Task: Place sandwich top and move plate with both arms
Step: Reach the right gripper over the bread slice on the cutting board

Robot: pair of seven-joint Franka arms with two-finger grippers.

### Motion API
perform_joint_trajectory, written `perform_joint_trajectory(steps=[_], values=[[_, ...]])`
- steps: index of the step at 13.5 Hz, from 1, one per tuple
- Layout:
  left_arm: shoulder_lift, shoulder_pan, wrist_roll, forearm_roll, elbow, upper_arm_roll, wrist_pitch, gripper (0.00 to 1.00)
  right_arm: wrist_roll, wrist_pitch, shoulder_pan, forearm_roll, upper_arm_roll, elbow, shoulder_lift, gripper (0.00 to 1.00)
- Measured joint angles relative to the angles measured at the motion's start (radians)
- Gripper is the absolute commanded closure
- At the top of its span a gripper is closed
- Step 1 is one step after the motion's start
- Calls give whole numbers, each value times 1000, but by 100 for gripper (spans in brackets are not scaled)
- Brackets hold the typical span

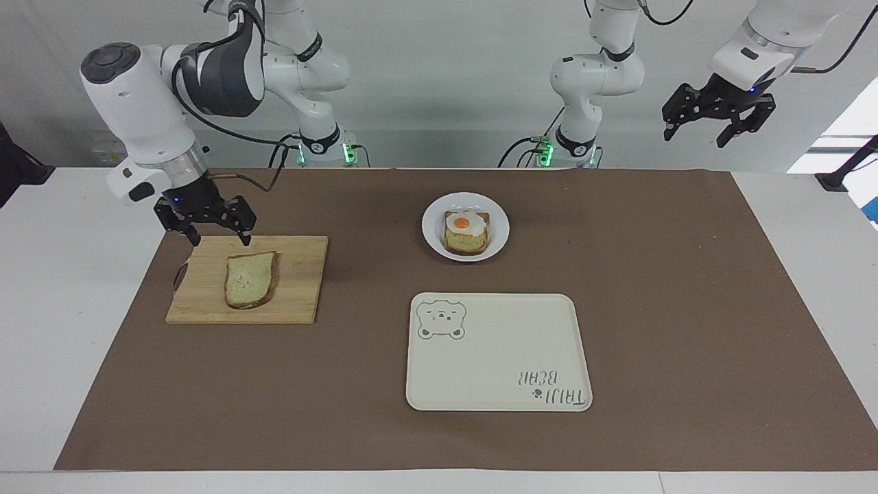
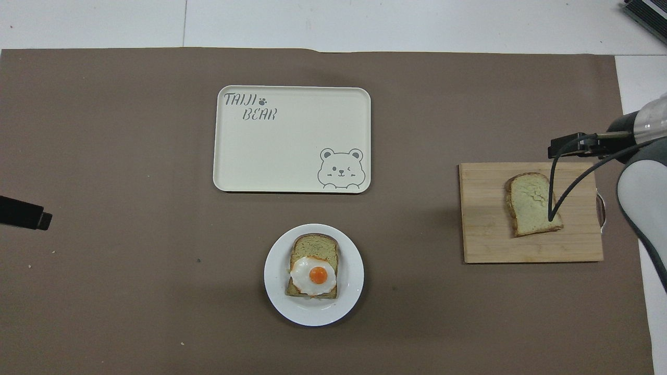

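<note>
Currently, in the facing view, the right gripper (image 1: 215, 235) hangs at the left of the frame over the robot-side edge of a wooden cutting board (image 1: 302, 274), its fingers spread wide and holding nothing. On that board, left of centre in the frame, lies the sandwich top (image 1: 250, 278), a plain slice untouched by the fingers. At the upper right corner the left gripper (image 1: 717, 122) waits high in the air, its fingers also spread and empty. Just above the frame's centre sits the plate (image 1: 433, 233), carrying a bread slice topped with a fried egg (image 1: 463, 222). Below it, lower centre, a cream tray (image 1: 501, 357) with a bear drawing rests on the brown paper covering the desk (image 1: 789, 274).

From overhead, the sandwich top (image 2: 529, 203) shows at the right of the frame on the cutting board (image 2: 484, 229), partly crossed by a black cable from the right arm, which enters at the right edge. The plate (image 2: 276, 291) lies lower centre, the tray (image 2: 292, 151) above it at upper centre. Only a dark tip of the left gripper (image 2: 23, 213) shows at the left edge.
</note>
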Motion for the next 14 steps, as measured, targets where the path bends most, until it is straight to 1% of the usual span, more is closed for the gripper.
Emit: perform_joint_trajectory(steps=[1,4,5,7,9,12,14], values=[[0,0,0,-2,0,0,0,0,0,11,-5,0,0,-10,7,0],[0,0,0,-2,0,0,0,0,0,135,-12,0,0,-61,52,0],[0,0,0,-2,0,0,0,0,0,159,-12,0,0,-67,69,0],[0,0,0,-2,0,1,-2,0,0,171,-20,0,0,-71,91,0],[0,0,0,-2,0,1,-2,0,-2,171,-55,9,0,-77,114,0],[0,0,0,-2,0,4,-2,0,-109,187,-116,74,0,-106,164,0],[0,0,0,-2,0,6,-2,0,-193,221,-161,112,-1,-139,178,0]])
